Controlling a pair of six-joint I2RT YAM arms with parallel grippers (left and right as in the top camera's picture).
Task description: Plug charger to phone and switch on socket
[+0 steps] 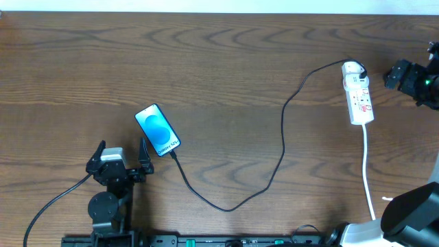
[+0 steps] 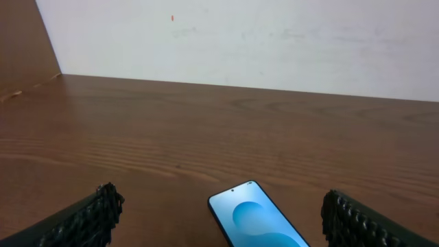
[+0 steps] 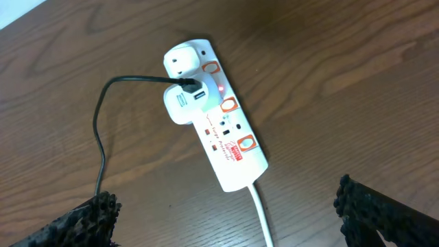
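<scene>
Left wrist view, phone (image 2: 260, 219) just ahead of spread left claw (image 2: 223, 204)

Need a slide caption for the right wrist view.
Open right gripper hovers over the white socket, with the black charger plugged into its adapter.

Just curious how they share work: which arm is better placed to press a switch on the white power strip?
Right. The right gripper, open, hangs near the power strip, which its camera shows squarely; the left gripper sits far off by the phone.
</scene>
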